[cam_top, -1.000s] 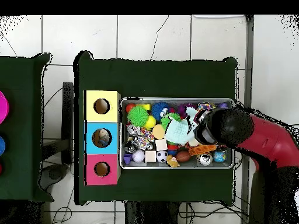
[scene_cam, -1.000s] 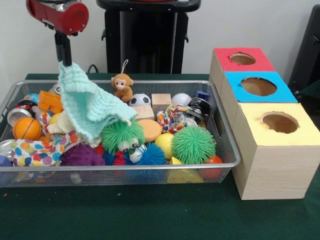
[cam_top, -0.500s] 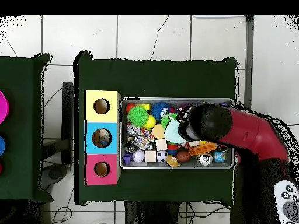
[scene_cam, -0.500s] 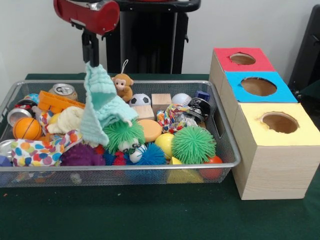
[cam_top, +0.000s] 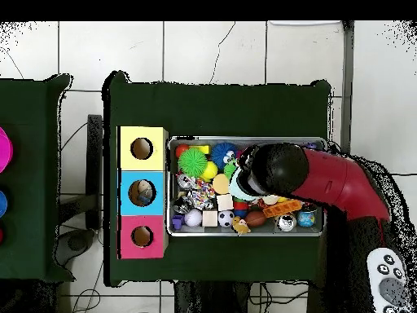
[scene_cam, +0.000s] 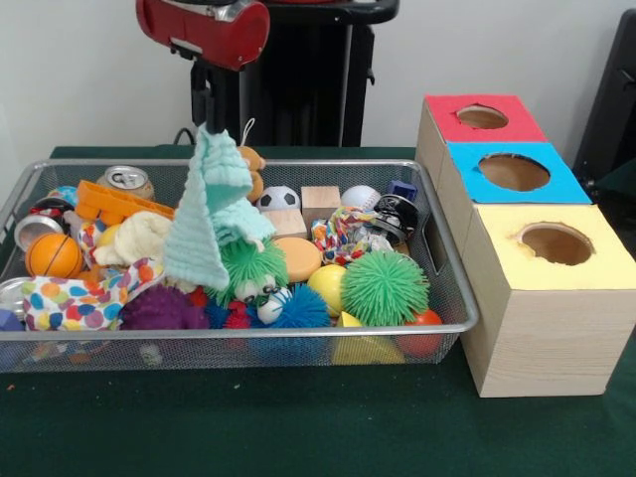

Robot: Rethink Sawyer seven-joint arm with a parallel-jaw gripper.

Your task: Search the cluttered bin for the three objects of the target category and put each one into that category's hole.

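The bin [scene_cam: 248, 331] is a silver wire-mesh basket full of toys; it also shows in the overhead view [cam_top: 244, 234]. My gripper [scene_cam: 207, 126] is above the bin's left-middle, shut on the top corner of a mint-green knitted cloth [scene_cam: 207, 214]. The cloth hangs down, and its lower end rests on the toys. In the overhead view the red arm [cam_top: 326, 181] covers the gripper, and only a bit of the cloth [cam_top: 239, 187] shows. Three wooden boxes with holes stand beside the bin: red top [scene_cam: 482, 117], blue top [scene_cam: 512, 171] and yellow top [scene_cam: 556, 243].
Around the cloth lie a monkey toy [scene_cam: 254, 169] partly hidden behind it, a soda can [scene_cam: 124, 179], an orange ball [scene_cam: 52, 255], a green spiky ball [scene_cam: 385, 288], a soccer ball [scene_cam: 279, 199] and a wooden block [scene_cam: 320, 202]. The black pedestal [scene_cam: 298, 70] stands behind the bin.
In the front view my gripper has carried the cloth to the right. The cloth now hangs narrower, the soda can is uncovered and the monkey is partly hidden.
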